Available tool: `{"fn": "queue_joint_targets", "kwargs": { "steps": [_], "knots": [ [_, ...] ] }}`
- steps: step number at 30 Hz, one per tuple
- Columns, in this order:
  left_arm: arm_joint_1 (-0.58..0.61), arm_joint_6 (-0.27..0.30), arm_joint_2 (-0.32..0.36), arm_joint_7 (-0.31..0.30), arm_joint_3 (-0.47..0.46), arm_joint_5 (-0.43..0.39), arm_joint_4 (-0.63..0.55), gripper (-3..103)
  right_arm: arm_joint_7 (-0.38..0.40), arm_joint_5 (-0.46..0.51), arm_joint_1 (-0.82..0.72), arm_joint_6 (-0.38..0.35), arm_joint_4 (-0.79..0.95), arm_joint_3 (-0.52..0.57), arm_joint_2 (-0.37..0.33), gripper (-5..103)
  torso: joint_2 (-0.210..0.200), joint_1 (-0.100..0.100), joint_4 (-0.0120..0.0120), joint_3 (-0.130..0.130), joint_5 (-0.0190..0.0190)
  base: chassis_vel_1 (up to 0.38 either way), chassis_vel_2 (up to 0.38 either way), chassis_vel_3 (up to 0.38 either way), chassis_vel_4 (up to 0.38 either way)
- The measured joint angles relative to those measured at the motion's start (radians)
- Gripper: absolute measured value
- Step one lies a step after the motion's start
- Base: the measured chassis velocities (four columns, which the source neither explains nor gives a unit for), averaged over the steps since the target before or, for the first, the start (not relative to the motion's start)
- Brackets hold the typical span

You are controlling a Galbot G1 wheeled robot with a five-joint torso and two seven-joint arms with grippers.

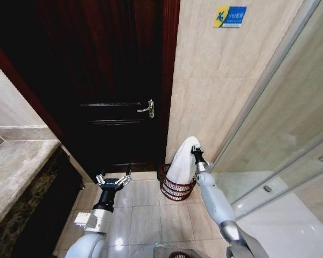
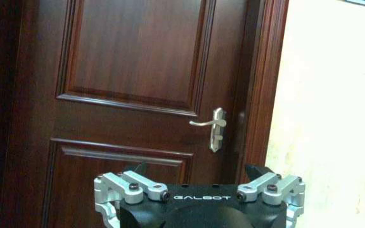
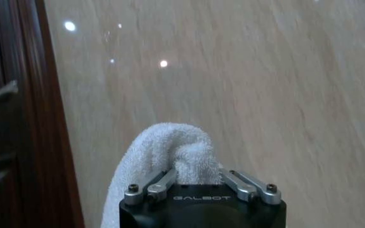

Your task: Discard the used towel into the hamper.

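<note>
— Above the hamper [image 1: 177, 188], what have you got?

— I have the white towel [image 1: 183, 161] hanging from my right gripper [image 1: 194, 150]. Its jaws are clamped on the upper fold. On the right wrist camera the towel [image 3: 169, 152] bunches up between the two fingers [image 3: 160, 184] and rises in a rounded hump above them.

— Where does the cloth end?

— Its lower part drapes down into the hamper's open mouth. I cannot tell whether it touches the bottom.

— And the hamper itself?

— It stands on the tiled floor [image 1: 145, 215], tucked in the corner where the beige wall [image 1: 215, 80] meets the door frame. It is a small round basket of dark reddish ribs and hoops, and I see the floor through its sides.

— Your right arm?

— It reaches up and forward from the lower right of the head camera, wrist over the hamper's rim.

— The left one?

— My left gripper [image 1: 113, 179] is held low over the floor tiles, to the left of the hamper and apart from it, facing the dark wooden door [image 1: 113, 80]. Its jaws are spread wide, with nothing between them. On the left wrist camera I see the door's panels and its metal lever handle [image 2: 214, 123] ahead.

— Anything else around?

— A stone desk [image 1: 16, 172] runs along my left, and a glass shower screen [image 1: 280, 134] slants across on my right.
</note>
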Motion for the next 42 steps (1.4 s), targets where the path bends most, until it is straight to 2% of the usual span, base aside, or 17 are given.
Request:
{"fn": "queue_joint_targets", "kwargs": {
  "steps": [8, 19, 42],
  "knots": [
    [0.000, 0.000, 0.000, 0.000, 0.000, 0.000, 0.000, 100, -0.002, -0.041, -0.020, 0.061, -0.089, 0.005, 0.023, 14, 0.000, 0.000, 0.0000, 0.000, 0.0000, 0.000, 0.000, 0.000, 0.000],
    [0.000, 0.000, 0.000, 0.000, 0.000, 0.000, 0.000, 100, 0.001, -0.085, -0.041, 0.047, -0.097, 0.021, 0.032, 14, 0.000, 0.000, 0.0000, 0.000, 0.0000, 0.000, 0.000, 0.000, 0.000],
    [0.000, 0.000, 0.000, 0.000, 0.000, 0.000, 0.000, 100, 0.014, -0.086, -0.024, 0.053, -0.146, 0.045, 0.035, 14, 0.000, 0.000, 0.0001, 0.000, 0.0000, -0.032, 0.034, 0.032, -0.030]
  ]
}}
